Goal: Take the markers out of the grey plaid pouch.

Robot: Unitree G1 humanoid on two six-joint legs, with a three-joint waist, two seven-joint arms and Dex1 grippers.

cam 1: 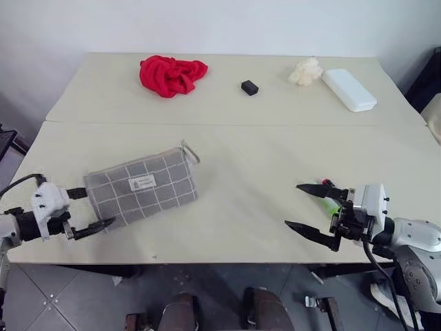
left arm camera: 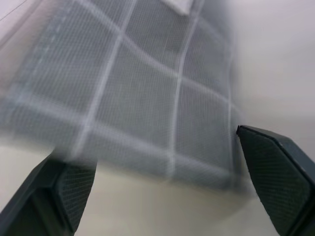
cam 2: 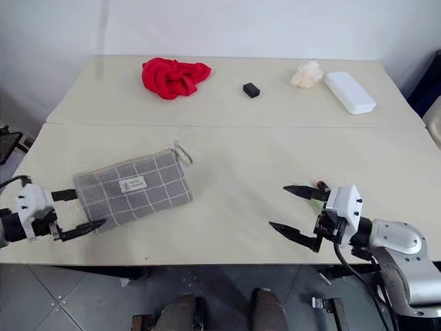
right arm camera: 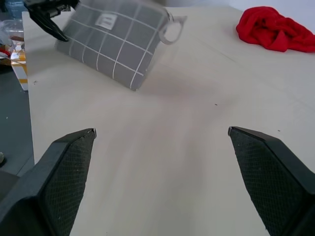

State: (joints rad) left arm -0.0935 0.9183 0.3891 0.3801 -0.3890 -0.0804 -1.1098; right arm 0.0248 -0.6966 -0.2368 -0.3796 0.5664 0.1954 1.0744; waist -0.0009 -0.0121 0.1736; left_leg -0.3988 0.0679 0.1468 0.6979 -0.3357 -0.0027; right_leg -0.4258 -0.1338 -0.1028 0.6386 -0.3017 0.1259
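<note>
The grey plaid pouch [cam 1: 141, 186] is seen coming down onto the near table [cam 1: 227, 172], toward its left side, with its label up and its ring-shaped pull tab [cam 1: 190, 152] at the far right corner. The left gripper [cam 1: 87, 211] is positioned at the pouch's near left end, fingers spread apart and clamped on nothing. The right gripper [cam 1: 311, 209] is held above the table's right front, fingers wide apart. The markers [cam 1: 331, 202] are glimpsed as a red tip and a green patch beside its upper finger. A red cloth [cam 1: 171, 74], a small black block [cam 1: 249, 87] and a white case [cam 1: 349, 89] are noted on the far table.
</note>
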